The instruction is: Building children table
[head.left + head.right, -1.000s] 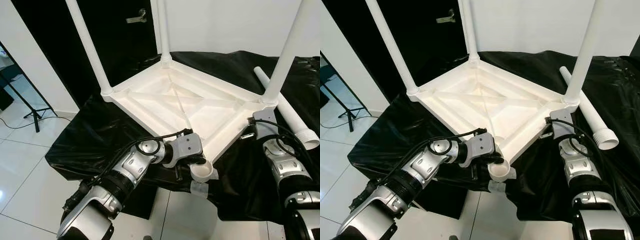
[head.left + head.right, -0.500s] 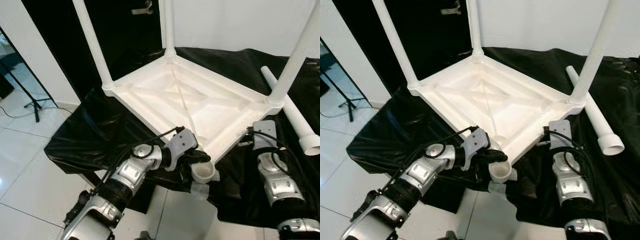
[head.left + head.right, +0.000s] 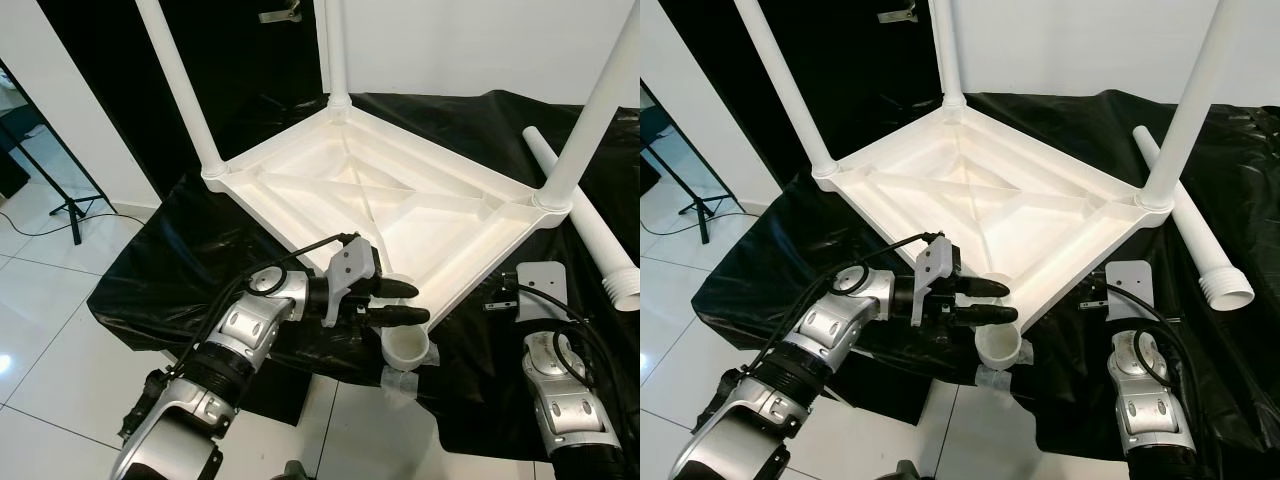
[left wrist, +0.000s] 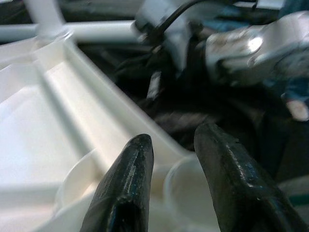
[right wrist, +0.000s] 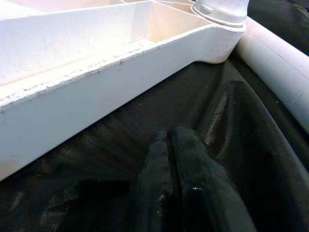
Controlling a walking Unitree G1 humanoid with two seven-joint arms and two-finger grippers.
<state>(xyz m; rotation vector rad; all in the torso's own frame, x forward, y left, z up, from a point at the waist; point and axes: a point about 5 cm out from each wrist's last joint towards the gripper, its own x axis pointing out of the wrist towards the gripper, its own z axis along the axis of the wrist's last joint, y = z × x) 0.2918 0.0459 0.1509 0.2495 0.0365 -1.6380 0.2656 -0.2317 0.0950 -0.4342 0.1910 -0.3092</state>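
A white children's table top (image 3: 370, 200) lies upside down on a black cloth (image 3: 190, 270). Three white legs stand in its corners: left (image 3: 180, 90), back (image 3: 335, 50) and right (image 3: 595, 110). The near corner socket (image 3: 406, 348) is an empty round cup. My left gripper (image 3: 418, 303) is open, its fingers lying level just above that socket and holding nothing; the left wrist view shows the socket (image 4: 186, 193) under the fingertips (image 4: 140, 145). A loose white leg (image 3: 600, 240) lies on the cloth at the right. My right gripper (image 5: 176, 145) is shut and empty, low over the cloth beside the table's right edge.
The cloth-covered platform ends just below the near socket, with white floor tiles (image 3: 60, 340) beyond. A black tripod stand (image 3: 70, 215) is on the floor at the left. A dark door (image 3: 250, 60) and a white wall (image 3: 470, 40) lie behind.
My left gripper has swung up from beside the near socket, and its fingers now lie level above it. My right arm has drawn back from the table's right corner. The camera also shifted.
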